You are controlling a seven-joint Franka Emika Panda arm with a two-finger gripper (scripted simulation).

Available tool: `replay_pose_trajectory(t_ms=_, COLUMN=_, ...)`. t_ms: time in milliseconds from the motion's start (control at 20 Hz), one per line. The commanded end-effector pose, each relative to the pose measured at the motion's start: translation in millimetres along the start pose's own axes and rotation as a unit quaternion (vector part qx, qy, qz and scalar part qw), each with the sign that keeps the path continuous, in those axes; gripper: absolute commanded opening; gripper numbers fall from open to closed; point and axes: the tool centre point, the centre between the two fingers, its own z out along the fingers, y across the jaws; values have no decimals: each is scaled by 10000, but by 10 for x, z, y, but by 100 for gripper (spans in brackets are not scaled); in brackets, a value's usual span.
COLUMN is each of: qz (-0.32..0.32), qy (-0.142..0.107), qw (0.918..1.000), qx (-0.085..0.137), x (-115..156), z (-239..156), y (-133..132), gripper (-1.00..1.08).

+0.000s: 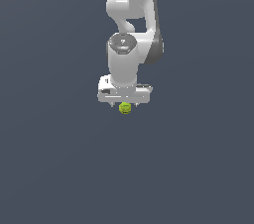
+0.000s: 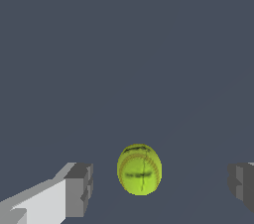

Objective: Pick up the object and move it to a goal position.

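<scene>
The small yellow-green ball [image 1: 125, 108] lies on the dark grey floor right under the white arm's hand in the exterior view. In the wrist view the ball [image 2: 139, 169] shows faint reddish seam lines and dark markings. My gripper [image 2: 161, 188] is open, with one grey fingertip [image 2: 79, 188] on each side of the ball and a gap to both. The ball sits nearer one finger than the other. In the exterior view the gripper [image 1: 124, 104] hangs straight above the ball, its fingers mostly hidden behind the hand.
The white arm [image 1: 130, 29] rises behind the hand toward the top of the exterior view. The floor [image 1: 49, 168] is plain dark grey with no other object in sight.
</scene>
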Motion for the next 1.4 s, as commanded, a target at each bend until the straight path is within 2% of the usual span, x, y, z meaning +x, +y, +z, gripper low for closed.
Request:
replay_pose_trajectory(t_ms=0, qz=0, qy=0, qw=10000, qx=0, x=0, z=0, y=0, gripper=100)
replay_pose_trajectory(t_ms=450, qz=196, qy=-65, qw=9997, qx=-127, x=-24, z=-36, y=278, gripper=100)
replay_pose_trajectory(t_ms=900, qz=-42, qy=-33, qw=9999, qx=-103, x=-87, z=64, y=231, gripper=100)
replay_pose_trajectory(t_ms=1350, qz=-863, qy=80, qw=9962, qx=-44, x=-347, z=391, y=102, gripper=100)
